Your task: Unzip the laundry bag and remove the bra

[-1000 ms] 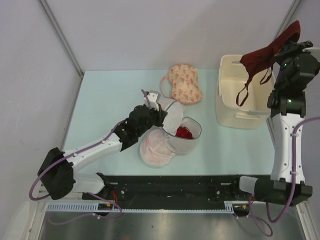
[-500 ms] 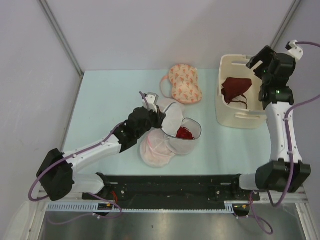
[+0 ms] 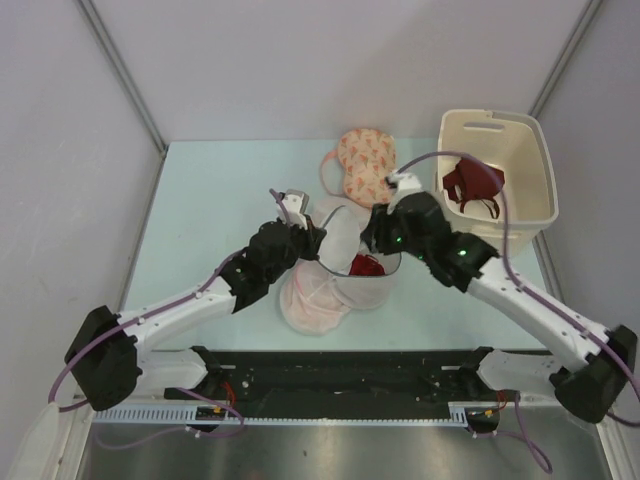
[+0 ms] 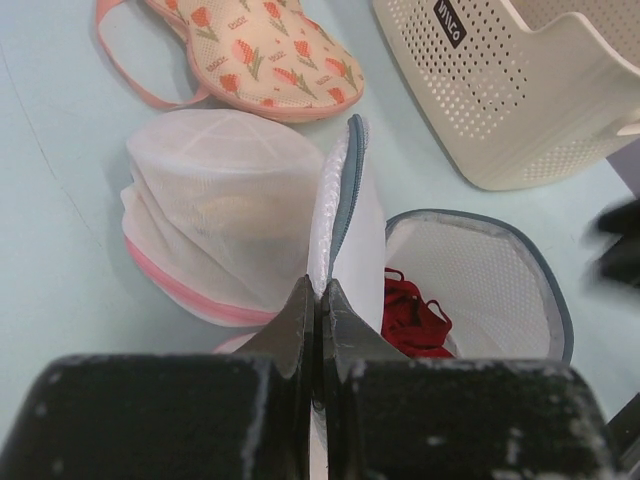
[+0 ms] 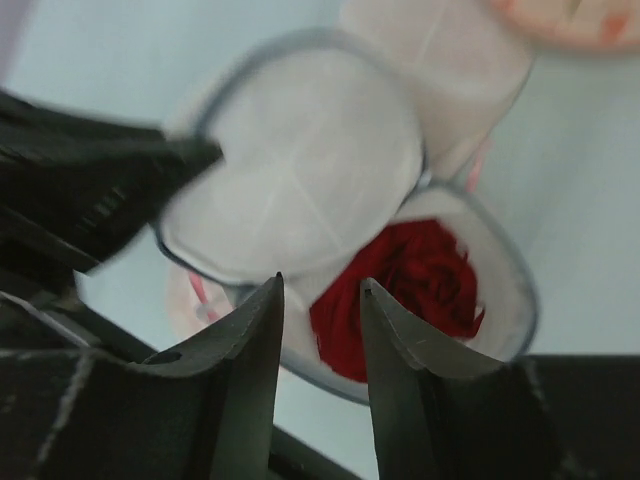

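Observation:
The laundry bag [image 3: 380, 272] lies unzipped at the table's middle, its grey-rimmed lid flap [image 4: 340, 205] standing upright. My left gripper [image 4: 320, 292] is shut on the left edge of that flap; in the top view it [image 3: 312, 240] sits just left of the bag. A red bra [image 3: 367, 265] lies bunched inside the open cup and also shows in both wrist views [image 4: 415, 315] [image 5: 415, 280]. My right gripper [image 5: 322, 288] is open and empty, just above the bag's opening [image 3: 374, 238]. Another dark red bra [image 3: 470, 186] lies in the basket.
A cream perforated basket [image 3: 540, 190] stands at the back right [image 4: 520, 100]. A peach patterned bra [image 3: 368, 167] lies behind the bag. Two pink-trimmed mesh pouches lie by the bag, one in front [image 3: 312, 297] and one behind-left [image 4: 215, 215].
My right gripper let the dark red bra drop into the basket, then swung down and left to above the open bag. My left gripper kept its hold on the flap.

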Available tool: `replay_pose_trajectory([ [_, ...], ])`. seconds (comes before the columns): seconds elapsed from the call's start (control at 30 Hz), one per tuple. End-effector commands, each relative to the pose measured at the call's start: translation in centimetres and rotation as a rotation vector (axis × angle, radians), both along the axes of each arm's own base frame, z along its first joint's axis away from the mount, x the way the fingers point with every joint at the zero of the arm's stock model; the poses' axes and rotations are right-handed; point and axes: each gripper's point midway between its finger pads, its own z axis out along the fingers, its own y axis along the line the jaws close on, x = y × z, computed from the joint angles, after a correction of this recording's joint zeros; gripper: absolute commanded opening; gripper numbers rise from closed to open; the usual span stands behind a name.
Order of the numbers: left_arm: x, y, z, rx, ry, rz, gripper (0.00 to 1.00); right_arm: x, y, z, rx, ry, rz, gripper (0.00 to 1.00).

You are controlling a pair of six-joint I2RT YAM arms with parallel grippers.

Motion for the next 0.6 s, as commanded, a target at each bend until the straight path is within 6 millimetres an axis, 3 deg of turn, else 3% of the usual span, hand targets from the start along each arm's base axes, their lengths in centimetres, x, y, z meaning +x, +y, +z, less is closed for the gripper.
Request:
replay_pose_trajectory([
  [0.0, 0.1, 0.0, 1.7, -0.053, -0.033, 0.013, 0.00, -1.7, 1.6, -6.8, -0.084, 0.159, 0.010, 0.41],
  [0.27, -0.1, -0.3, 1.6, -0.054, -0.026, -0.004, 0.00, 0.3, 2.6, -11.3, -0.153, 0.214, 0.002, 0.43],
  [0.43, -0.3, 0.1, 1.1, -0.047, -0.020, 0.002, 0.00, -0.9, 2.8, -14.6, -0.207, 0.300, 0.022, 0.62],
  [0.57, -0.6, 0.4, 1.2, -0.052, -0.022, 0.001, 0.01, -2.3, 3.3, -17.0, -0.239, 0.347, 0.046, 0.68],
])
